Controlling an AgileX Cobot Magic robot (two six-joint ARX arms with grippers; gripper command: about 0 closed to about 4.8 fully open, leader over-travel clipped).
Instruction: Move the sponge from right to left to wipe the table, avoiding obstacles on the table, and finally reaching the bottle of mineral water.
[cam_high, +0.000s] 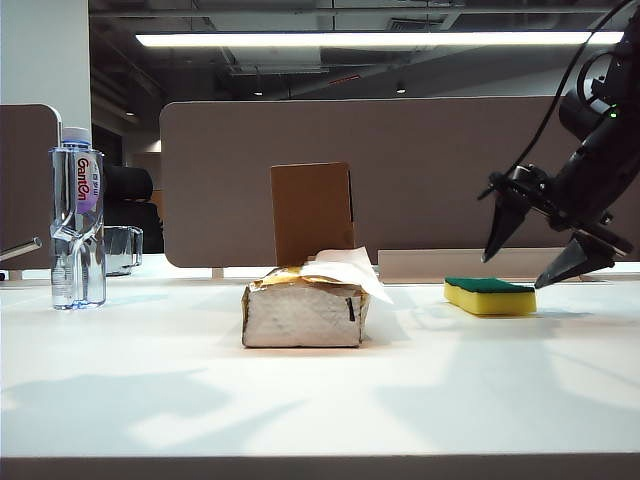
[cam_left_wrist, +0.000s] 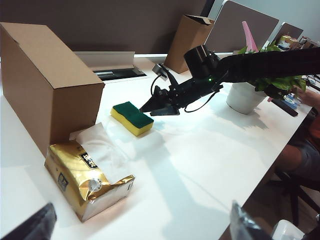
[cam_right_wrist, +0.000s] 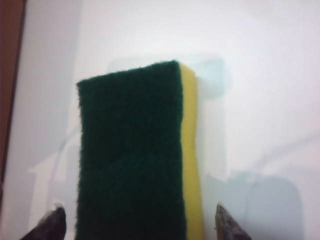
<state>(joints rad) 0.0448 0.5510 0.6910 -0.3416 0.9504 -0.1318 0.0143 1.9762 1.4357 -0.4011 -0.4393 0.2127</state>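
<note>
The sponge (cam_high: 490, 295), yellow with a dark green top, lies flat on the white table (cam_high: 300, 400) at the right. My right gripper (cam_high: 513, 272) hangs tilted just above it, open. In the right wrist view its two fingertips (cam_right_wrist: 57, 220) stand either side of the sponge (cam_right_wrist: 130, 150) with a small gap on each side. The tissue pack (cam_high: 305, 310) and the brown box (cam_high: 312, 212) behind it stand mid-table. The bottle of mineral water (cam_high: 78, 220) stands upright at the far left. My left gripper (cam_left_wrist: 141, 220) is open and empty above the table near the tissue pack (cam_left_wrist: 85, 180).
A clear glass mug (cam_high: 122, 250) stands behind the bottle. A grey partition (cam_high: 420, 170) runs along the table's back. The left wrist view shows a second cardboard box (cam_left_wrist: 189, 42) and a potted plant (cam_left_wrist: 245, 95) beyond the sponge (cam_left_wrist: 132, 117).
</note>
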